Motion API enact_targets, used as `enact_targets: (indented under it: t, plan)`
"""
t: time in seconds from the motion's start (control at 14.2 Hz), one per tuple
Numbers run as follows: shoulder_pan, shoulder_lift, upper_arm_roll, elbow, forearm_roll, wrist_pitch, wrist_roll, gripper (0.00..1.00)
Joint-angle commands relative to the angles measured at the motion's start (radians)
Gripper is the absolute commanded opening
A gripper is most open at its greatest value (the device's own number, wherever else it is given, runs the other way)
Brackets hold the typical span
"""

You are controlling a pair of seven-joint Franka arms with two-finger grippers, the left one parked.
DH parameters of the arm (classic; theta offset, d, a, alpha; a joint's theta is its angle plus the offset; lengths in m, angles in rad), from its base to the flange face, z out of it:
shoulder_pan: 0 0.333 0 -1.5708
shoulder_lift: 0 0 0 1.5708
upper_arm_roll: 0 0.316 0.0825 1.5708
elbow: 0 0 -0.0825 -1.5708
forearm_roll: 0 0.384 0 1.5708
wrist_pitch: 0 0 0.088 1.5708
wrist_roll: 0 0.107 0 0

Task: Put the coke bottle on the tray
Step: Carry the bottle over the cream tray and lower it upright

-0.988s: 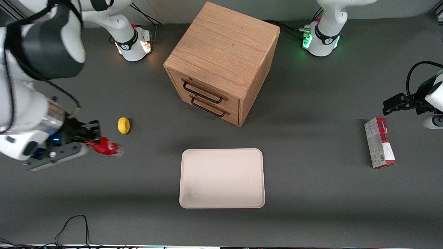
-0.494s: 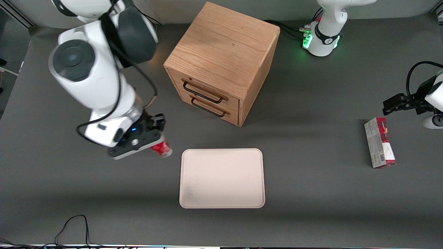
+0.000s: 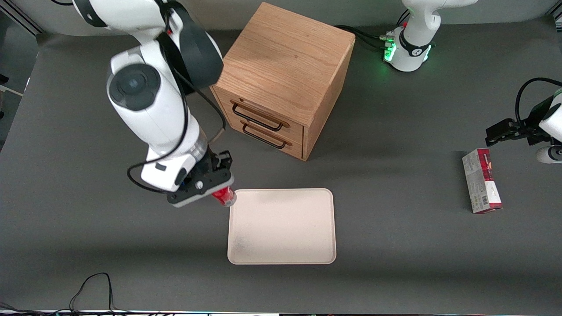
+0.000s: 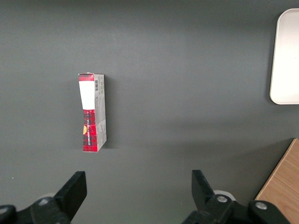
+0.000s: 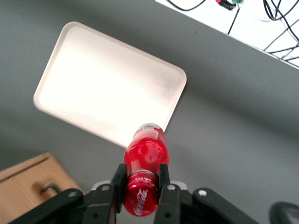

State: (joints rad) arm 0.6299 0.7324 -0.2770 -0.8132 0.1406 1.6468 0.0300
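Gripper (image 5: 140,179) seemingly clamped around coke bottle (image 5: 145,156)

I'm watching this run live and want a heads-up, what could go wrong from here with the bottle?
The gripper holds the coke bottle near its cap end, with most of the body hanging free, so it might swing or slip in the grasp.
The bottle sits just over the back left corner of the tray. Released here, it could catch the low rim and roll off onto the table.
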Motion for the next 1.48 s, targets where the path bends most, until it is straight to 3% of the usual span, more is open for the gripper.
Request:
enact_targets:
  t: [0.0, 0.28, 0.71, 1.27, 1.34, 1.41]
  plan:
    - [-0.021, 0.113, 0.012, 0.043, -0.015, 0.112, 0.011, 0.0]
    - [-0.025, 0.231, 0.013, 0.035, -0.01, 0.255, 0.011, 0.0]
    - [-0.053, 0.288, 0.03, 0.034, 0.0, 0.337, 0.008, 0.0]
    - [-0.062, 0.282, 0.051, 0.022, 0.002, 0.306, 0.01, 0.0]
    - [-0.065, 0.283, 0.051, 0.02, 0.002, 0.306, 0.014, 0.18]
    - [-0.065, 0.285, 0.051, 0.017, 0.002, 0.309, 0.016, 0.9]
